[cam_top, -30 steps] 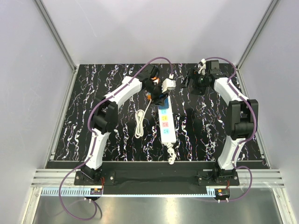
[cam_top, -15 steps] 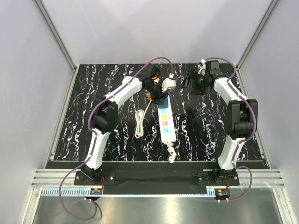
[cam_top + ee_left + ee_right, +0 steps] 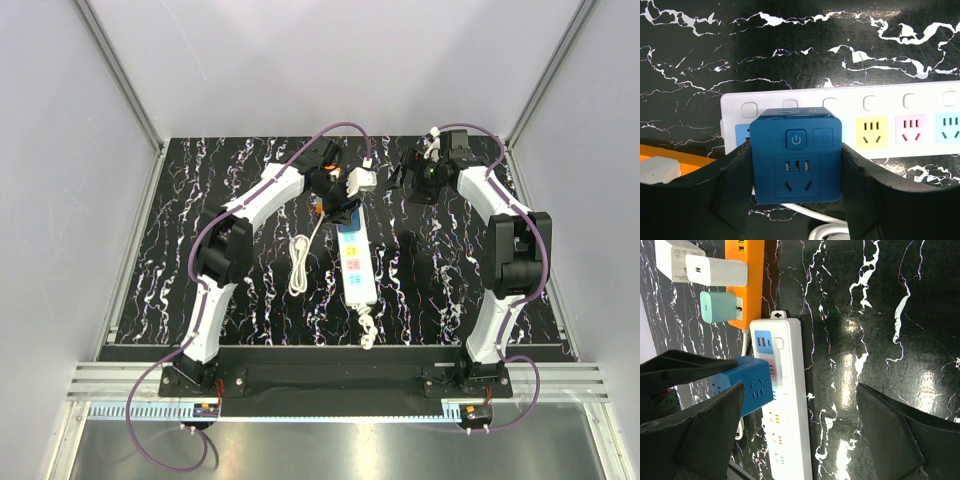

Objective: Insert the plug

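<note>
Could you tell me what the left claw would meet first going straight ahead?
Most likely the white power strip, reached first by the blue plug it grips; depth is unclear.

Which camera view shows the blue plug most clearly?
The left wrist view: the plug fills the centre, its front face sharp, gripped by the left hand. The right wrist view shows its side at the power strip. The top view shows it tiny, mostly hidden.
</note>
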